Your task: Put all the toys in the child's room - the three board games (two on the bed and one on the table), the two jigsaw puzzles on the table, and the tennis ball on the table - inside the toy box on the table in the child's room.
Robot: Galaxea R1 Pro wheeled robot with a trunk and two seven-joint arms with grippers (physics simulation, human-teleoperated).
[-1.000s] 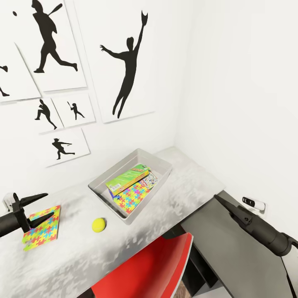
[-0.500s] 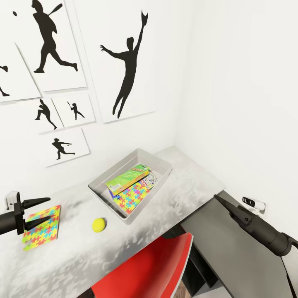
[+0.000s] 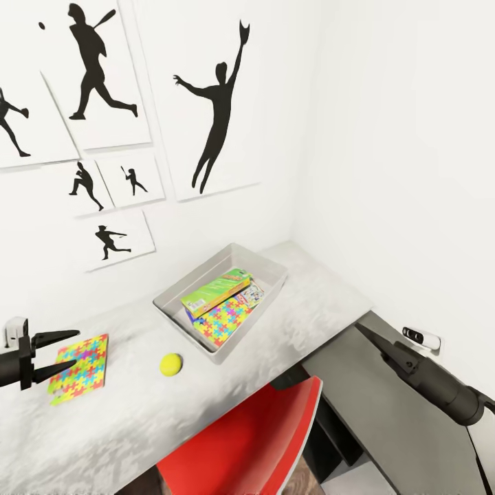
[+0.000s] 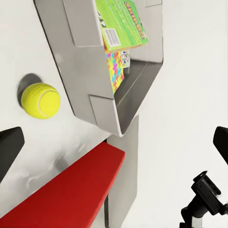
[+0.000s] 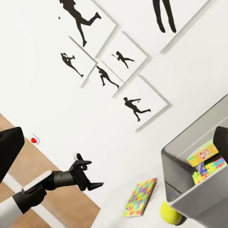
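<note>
Spanning the corner under the baseball silhouette pictures (image 3: 213,110), the table (image 3: 302,302) carries everything left to do. On it the toy box (image 3: 168,302) lies with its long axis running diagonally toward the corner, already holding a green board game (image 3: 216,291) slanted over a jigsaw puzzle (image 3: 223,321). A red chair (image 3: 254,440) sits in front. The second jigsaw puzzle (image 3: 79,368) lies flat on the tabletop, roughly square with its slightly longer side pointing away toward the wall; the left gripper (image 3: 58,353) hovers at its near-left edge, fingers spread apart and empty. That arm is clearly the nearer one. The right gripper (image 3: 361,328) hangs over the lower dark section, well apart, and I cannot tell how its fingers stand. The tennis ball (image 3: 171,364) rests between puzzle and toy box, just beside the box's near corner.
</note>
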